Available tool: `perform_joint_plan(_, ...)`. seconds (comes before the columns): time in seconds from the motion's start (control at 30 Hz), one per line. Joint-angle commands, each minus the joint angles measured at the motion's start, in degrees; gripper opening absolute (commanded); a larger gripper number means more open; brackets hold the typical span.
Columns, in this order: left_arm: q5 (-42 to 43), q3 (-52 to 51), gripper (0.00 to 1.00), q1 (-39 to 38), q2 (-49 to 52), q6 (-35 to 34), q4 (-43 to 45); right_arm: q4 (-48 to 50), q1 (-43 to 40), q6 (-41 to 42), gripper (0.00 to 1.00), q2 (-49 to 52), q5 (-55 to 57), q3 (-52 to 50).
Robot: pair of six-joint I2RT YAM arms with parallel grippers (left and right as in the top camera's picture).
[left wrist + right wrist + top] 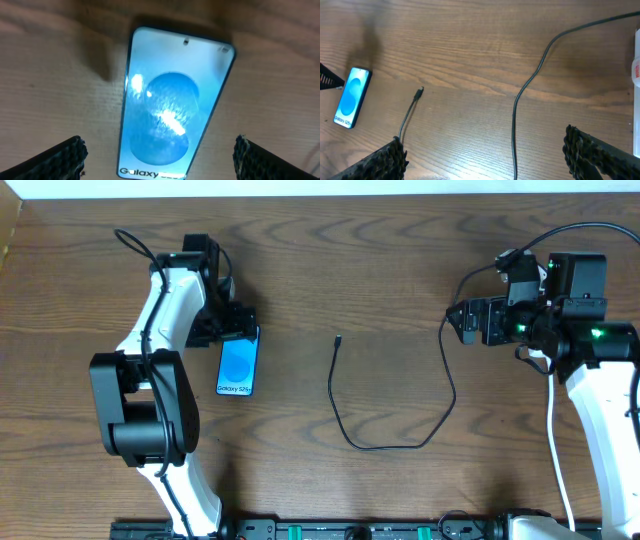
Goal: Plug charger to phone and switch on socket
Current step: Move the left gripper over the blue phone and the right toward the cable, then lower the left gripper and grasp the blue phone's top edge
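A brown wood-grain tabletop (400,250) fills the view from above. A pale strip shows beyond its far edge, and a dark rail runs along the near edge.

The phone (238,360) lies flat and screen up on the left side. Its long axis runs near to far with a slight tilt. The white text sits at the short edge nearer the robot, and the camera hole is at the far end. The left end effector (159,145) hovers over the phone's far end. It is released, with its fingers spread wide to either side of the phone and holding nothing.

The charger (514,135) lies in a loose loop mid-table. Its connector tip (338,338) points toward the far edge, well apart from the phone and to its right. The cable climbs toward the right arm, where its plug end is hidden.

The right end effector (482,150) is also released, its fingers wide apart above the cable.

The socket (636,70) appears only as a white sliver with a red marking, cut off at the right edge of the right wrist view. From above the arm covers it. A white cord (553,445) trails beside that arm.
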Motion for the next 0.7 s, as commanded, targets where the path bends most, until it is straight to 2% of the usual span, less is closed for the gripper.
perform_joint_plan(0.0, -0.5, -2.3, 0.95, -0.1, 0.6, -1.4, 1.6, 0.1, 0.6, 0.6, 0.99, 1.4, -0.3, 1.0)
perform_joint_plan(0.67, -1.2, -10.7, 0.95, -2.3, 0.9, 2.9, 11.6, 0.4, 0.7, 0.5, 0.99, 1.9, 0.8, 1.0)
